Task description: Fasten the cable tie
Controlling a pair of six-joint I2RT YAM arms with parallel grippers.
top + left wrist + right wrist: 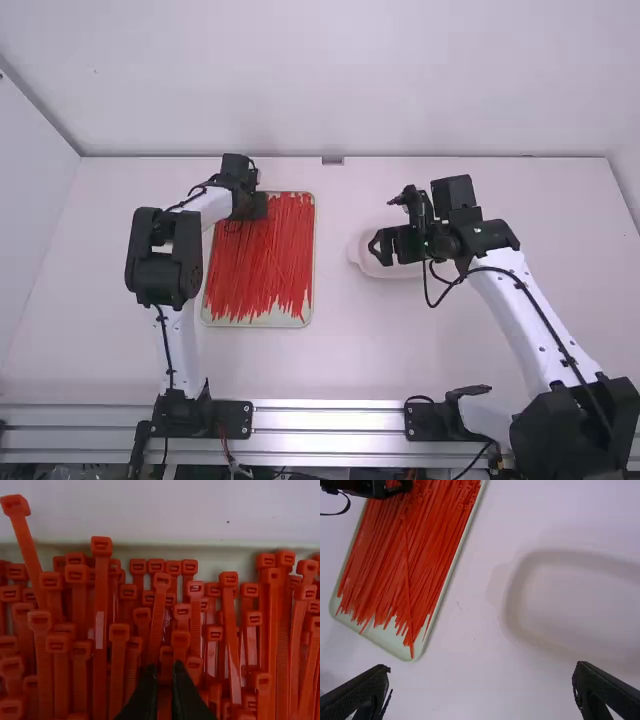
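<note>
A heap of red cable ties [262, 255] lies lengthwise in a pale tray [255, 318] left of the table's middle. My left gripper [243, 205] is down at the tray's far end, among the ties' square heads [165, 580]. Its black fingers [145, 695] stand almost together with one red tie [164, 702] pinched between them. My right gripper [385, 245] hovers right of the tray, above a white dish [358, 255]. Both of its fingers [355, 695] are spread wide with nothing between them, and the ties [405, 555] and the dish [580, 610] lie below.
The pale tray's near rim [380, 637] shows bare past the ties' tails. Bare white table surrounds the tray and dish. White walls close in the table at the left and the back.
</note>
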